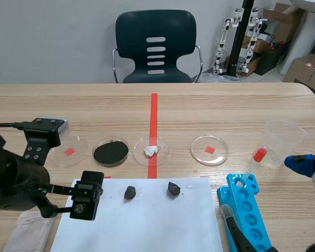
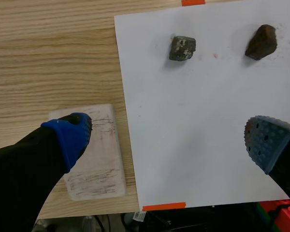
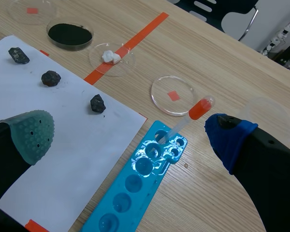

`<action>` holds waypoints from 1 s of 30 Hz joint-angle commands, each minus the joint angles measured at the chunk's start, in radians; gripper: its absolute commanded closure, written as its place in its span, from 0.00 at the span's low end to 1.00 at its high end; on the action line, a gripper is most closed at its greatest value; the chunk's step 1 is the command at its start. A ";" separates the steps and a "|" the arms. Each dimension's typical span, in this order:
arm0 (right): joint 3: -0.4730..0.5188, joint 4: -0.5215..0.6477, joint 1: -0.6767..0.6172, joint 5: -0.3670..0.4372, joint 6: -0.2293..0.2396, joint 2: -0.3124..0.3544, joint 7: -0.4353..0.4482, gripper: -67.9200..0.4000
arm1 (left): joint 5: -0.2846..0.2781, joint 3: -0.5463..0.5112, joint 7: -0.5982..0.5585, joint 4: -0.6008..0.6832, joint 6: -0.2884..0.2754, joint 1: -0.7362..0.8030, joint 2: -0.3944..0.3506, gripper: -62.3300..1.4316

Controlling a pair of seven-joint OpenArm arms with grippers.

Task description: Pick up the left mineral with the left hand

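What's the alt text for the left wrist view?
Open jaws hang over the edge of a white sheet, with a grey speckled rock and a brownish rock lying ahead on it. One blue pad is over a pale scuffed block on the wooden table.

Scene cam: sits between the arms, high, facing out across the table [image 1: 94, 105] to the chair [image 1: 156, 47] and wall [image 1: 52, 42]. Widest view, takes in the table out to its right end. Left wrist cam: looks almost straight down, close in, over the paper [image 2: 198, 121] edge and the bare wood beside it (tightest of the three). Right wrist cam: higher, tilted, looking slantwise from the rack [image 3: 140, 188] side across the paper toward the dishes [image 3: 70, 35] and a chair corner. Overlap: paper and stones [image 1: 129, 192] in all three; dishes, rack, centre tape [image 1: 153, 131] only in scene and right wrist.
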 commanded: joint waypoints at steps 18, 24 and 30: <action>0.003 0.012 0.006 0.010 -0.003 0.007 0.014 0.00 | 0.128 0.105 0.131 -0.307 0.057 -0.265 0.207 0.00; 0.003 0.012 0.006 0.010 -0.003 0.007 0.015 0.00 | 0.155 0.105 0.148 -0.409 0.056 -0.316 0.264 0.00; 0.003 0.012 0.006 0.010 -0.003 0.007 0.015 0.00 | 0.183 0.105 0.143 -0.460 0.056 -0.349 0.300 0.00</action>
